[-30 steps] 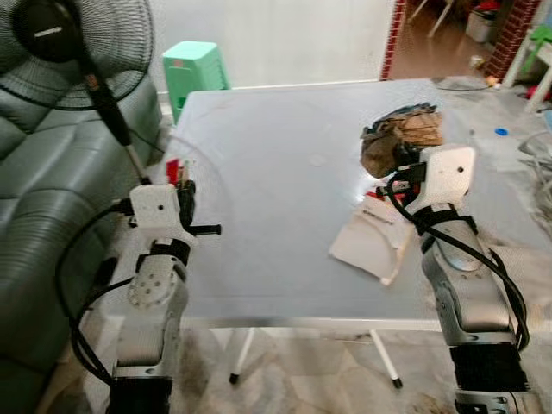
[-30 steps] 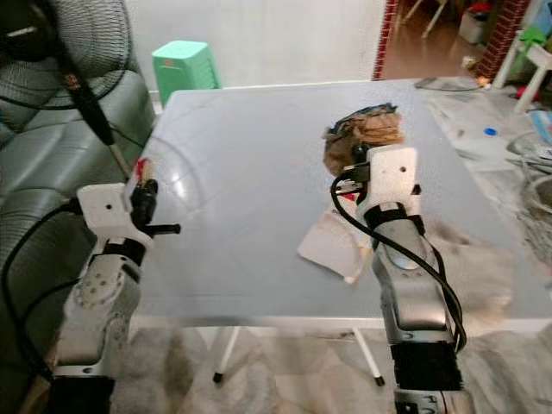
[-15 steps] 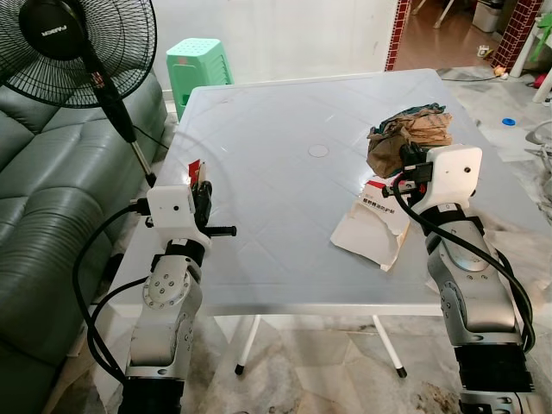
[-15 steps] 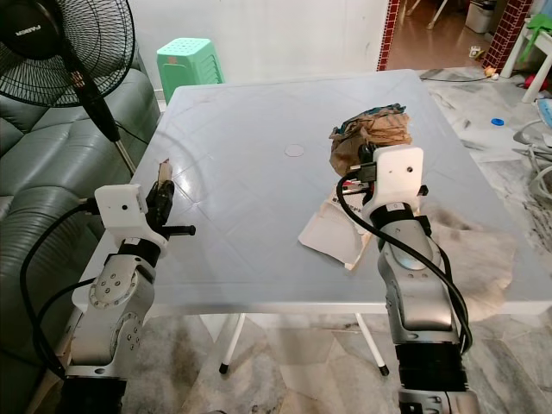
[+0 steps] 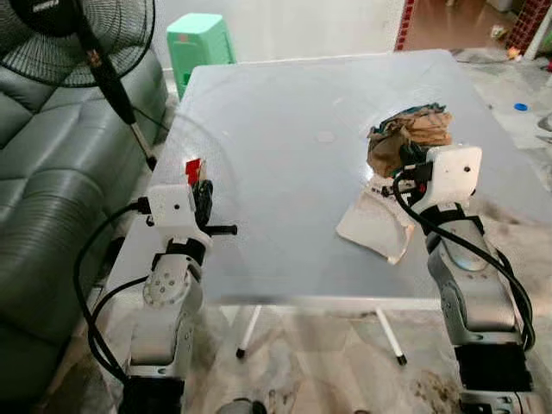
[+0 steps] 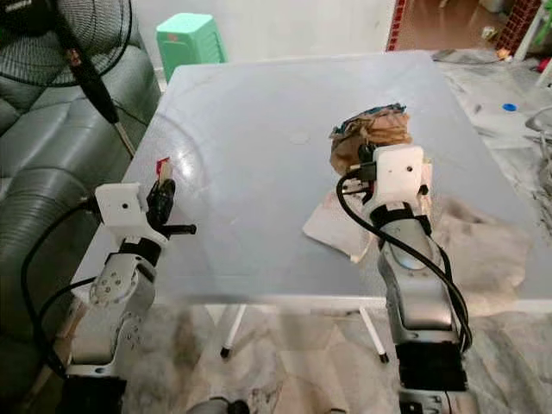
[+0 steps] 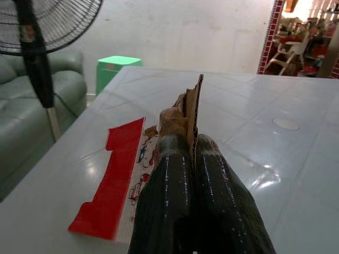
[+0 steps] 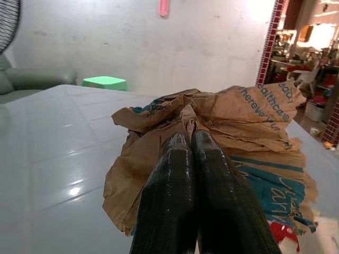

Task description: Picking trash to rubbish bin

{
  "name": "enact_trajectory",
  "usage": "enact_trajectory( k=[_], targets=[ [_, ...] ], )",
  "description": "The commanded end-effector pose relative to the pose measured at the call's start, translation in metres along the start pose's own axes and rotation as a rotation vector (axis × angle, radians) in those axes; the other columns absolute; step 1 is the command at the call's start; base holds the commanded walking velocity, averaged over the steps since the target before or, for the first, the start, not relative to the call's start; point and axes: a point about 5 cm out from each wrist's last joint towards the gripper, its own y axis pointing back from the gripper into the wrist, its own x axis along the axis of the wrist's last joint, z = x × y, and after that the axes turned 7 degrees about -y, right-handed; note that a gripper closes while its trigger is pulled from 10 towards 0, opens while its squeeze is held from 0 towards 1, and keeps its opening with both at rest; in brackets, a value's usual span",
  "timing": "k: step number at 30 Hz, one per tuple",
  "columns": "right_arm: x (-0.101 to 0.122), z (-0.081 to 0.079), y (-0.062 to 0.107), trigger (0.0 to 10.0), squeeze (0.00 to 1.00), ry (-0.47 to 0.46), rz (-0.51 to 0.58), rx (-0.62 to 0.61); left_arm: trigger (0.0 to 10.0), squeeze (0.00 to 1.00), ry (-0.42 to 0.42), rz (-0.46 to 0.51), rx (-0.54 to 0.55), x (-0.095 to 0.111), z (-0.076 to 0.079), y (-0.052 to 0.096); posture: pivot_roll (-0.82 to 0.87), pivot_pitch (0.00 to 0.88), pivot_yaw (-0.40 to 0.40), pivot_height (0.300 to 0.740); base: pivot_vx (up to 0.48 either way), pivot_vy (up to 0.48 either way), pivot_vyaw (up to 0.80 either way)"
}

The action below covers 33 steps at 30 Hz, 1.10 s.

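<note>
While both arms reach over the near edge of the grey bench [image 5: 276, 121], each end effector is already loaded. Left end effector [image 7: 192, 138]: fingers pinched tight on a scrap of cardboard [image 7: 193, 108], a thin piece standing edge-up between the pads, with a red-and-white printed face [image 7: 114, 174] beside it. Sits at the bench's left near corner. Right end effector [image 8: 192, 138]: fingers pressed together into a crumpled brown paper bag [image 8: 238, 127] with teal lettering; the bag bulges beyond the tips, away from the robot.

One piece not in any grip: a flat white torn packet [image 5: 375, 226] lying on the bench just inboard of the right arm, below the bag. Right arm is clearly nearer; left is well apart across the bench.

No rubbish bin identifiable. Green stool [image 5: 200, 39] beyond the far left corner, fan [image 5: 82, 34] and sofa [image 5: 52, 155] to the left.

Judgement: with both grips full, the bin has to be found and reached before the white packet can be collected.
</note>
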Motion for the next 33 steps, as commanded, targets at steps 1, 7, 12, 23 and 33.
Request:
enact_trajectory(
  k=[1,7,12,23,33],
  targets=[
    [0.0025,-0.0001,-0.0007,0.0,0.00,0.007,0.006,0.001,0.9,0.00,-0.011,0.005,-0.002,0.0025,-0.0009,0.0005,-0.03,0.055,0.059,0.740,-0.289,0.000,0.00],
    [0.0018,0.0000,-0.0008,0.0,0.00,0.006,0.003,0.000,0.8,0.00,-0.013,0.001,-0.003,0.0016,-0.0010,0.0008,-0.03,0.055,0.059,0.740,-0.276,0.000,0.00],
    [0.0012,0.0004,-0.0013,0.0,0.00,0.003,0.002,-0.003,0.7,0.00,-0.014,0.000,-0.003,0.0016,-0.0018,0.0006,-0.03,0.052,0.060,0.740,-0.251,0.000,0.00],
    [0.0008,0.0006,-0.0015,0.0,0.00,0.000,0.001,-0.007,0.5,0.00,-0.016,-0.001,-0.004,0.0018,-0.0022,0.0003,-0.03,0.050,0.061,0.740,-0.088,0.000,0.00],
    [0.0001,-0.0002,-0.0009,0.0,0.00,0.000,0.000,-0.008,0.8,0.00,-0.018,-0.003,-0.008,0.0014,-0.0019,0.0004,-0.03,0.051,0.065,0.740,0.000,0.000,0.00]
  ],
)
